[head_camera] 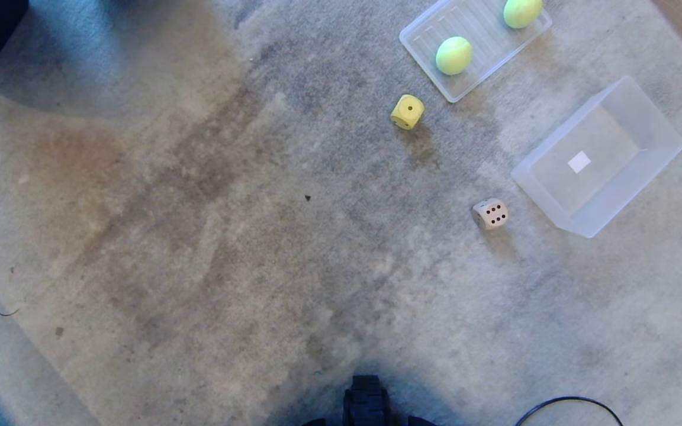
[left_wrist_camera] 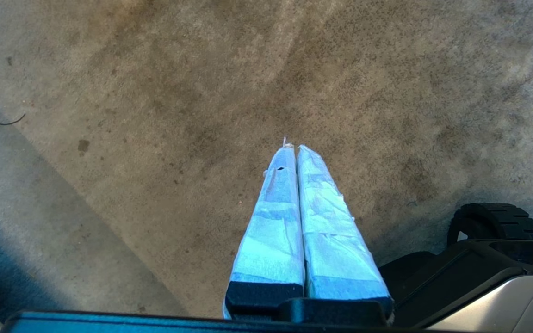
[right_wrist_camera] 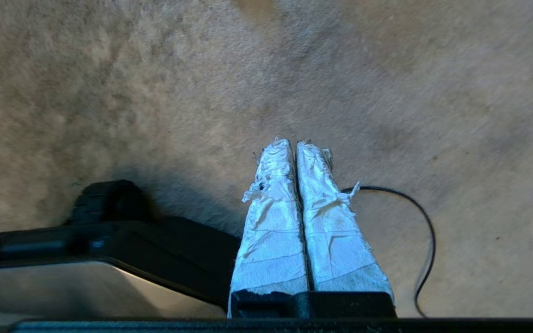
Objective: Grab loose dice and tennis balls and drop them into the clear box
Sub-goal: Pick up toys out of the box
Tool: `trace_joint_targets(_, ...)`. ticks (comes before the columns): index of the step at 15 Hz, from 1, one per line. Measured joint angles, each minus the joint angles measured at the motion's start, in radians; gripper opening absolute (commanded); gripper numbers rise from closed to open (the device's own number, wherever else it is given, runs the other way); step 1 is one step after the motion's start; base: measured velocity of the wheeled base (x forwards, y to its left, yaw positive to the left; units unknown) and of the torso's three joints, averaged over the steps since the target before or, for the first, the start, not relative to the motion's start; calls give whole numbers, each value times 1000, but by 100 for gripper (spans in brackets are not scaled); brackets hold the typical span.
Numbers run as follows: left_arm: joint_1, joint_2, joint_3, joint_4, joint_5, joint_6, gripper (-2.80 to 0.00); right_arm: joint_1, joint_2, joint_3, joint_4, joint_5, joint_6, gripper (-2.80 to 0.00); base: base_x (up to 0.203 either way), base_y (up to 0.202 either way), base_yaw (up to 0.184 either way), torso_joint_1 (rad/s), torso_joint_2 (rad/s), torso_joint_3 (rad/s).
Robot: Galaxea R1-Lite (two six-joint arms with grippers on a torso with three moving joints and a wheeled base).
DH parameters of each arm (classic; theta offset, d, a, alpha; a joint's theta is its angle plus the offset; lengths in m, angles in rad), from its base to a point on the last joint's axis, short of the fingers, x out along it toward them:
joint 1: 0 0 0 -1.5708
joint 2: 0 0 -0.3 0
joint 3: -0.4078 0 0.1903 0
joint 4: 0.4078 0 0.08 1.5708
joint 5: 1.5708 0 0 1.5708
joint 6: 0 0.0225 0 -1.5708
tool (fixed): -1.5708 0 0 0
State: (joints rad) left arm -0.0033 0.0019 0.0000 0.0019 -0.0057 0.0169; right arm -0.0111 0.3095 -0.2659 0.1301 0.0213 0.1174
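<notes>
A: Status? Where's everything?

B: All on the carpet (head_camera: 199, 236). Yellow die (head_camera: 407, 111) sits loose, near the corner of the flat tray (head_camera: 430, 26). Tan die (head_camera: 490, 213) is loose too, just beside the near corner of the clear box (head_camera: 660, 133). Two tennis balls: one (head_camera: 454, 55) toward the near end of the tray, the other (head_camera: 521, 12) at its far end. Box looks empty. I see only two dice in the head view.

A: Tools?

B: Left tool (left_wrist_camera: 294, 149) clenched, taped fingers pressed together, holding nothing, over bare carpet. Right tool (right_wrist_camera: 293, 144) the same: clenched, empty, beside the base (right_wrist_camera: 109, 240) with a black cable (right_wrist_camera: 414, 222) on the floor past it. Neither shows in the head view.

A: Handling?

B: My guess: the dice are light and stiff with rounded corners, so pinch two opposite flat faces, not the corners, or they'll squirt out. Balls are fuzzy and springy; the felt should grip well against the tape, so take them across the widest part. They may roll on the ridged tray if nudged.

A: First pick?

B: Tan die, I'd say. It's on the right side, nearest the box. Open wide before coming down.
</notes>
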Motion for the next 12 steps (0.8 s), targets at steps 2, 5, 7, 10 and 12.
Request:
trace_joint_targets(2,1,0,0,0,0,0,-280,0,237,-85,-74,32,49,-280,0,0,0,0,0,0)
trace_joint_targets(5,1,0,0,0,0,0,-280,3,621,-158,-296,61,100,-280,0,0,0,0,0,0)
trace_joint_targets(7,0,0,0,0,0,0,-280,21,855,-183,-474,70,137,0,0,0,0,0,0,0)
trace_joint_targets(10,1,0,0,0,0,0,-280,102,1154,-213,-751,68,205,0,0,0,0,0,0,0)
trace_joint_targets(12,1,0,0,0,0,0,-280,153,1295,-241,-896,54,215,0,0,0,0,0,0,0)
